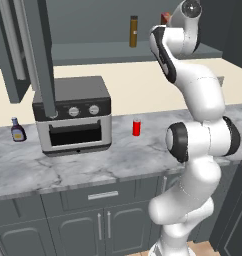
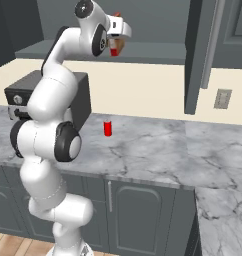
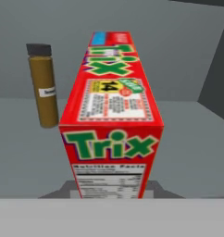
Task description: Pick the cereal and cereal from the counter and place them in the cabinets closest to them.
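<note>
The red Trix cereal box (image 3: 111, 115) is pinched in the gripper (image 2: 115, 46) up at the open cabinet's grey shelf (image 1: 93, 50), to the right of a brown bottle (image 3: 43, 85) standing there, while far below a small red can (image 1: 136, 127) sits near the counter's (image 1: 93, 165) back edge, right of the toaster oven (image 1: 73, 115).

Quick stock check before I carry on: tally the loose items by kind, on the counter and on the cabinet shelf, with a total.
Cereal box, shut in the gripper at the shelf: 1
Tall brown bottle on the shelf: 1
Small red can on the counter: 1
Small dark bottle on the counter: 1
Toaster oven on the counter: 1
Total: 5
</note>
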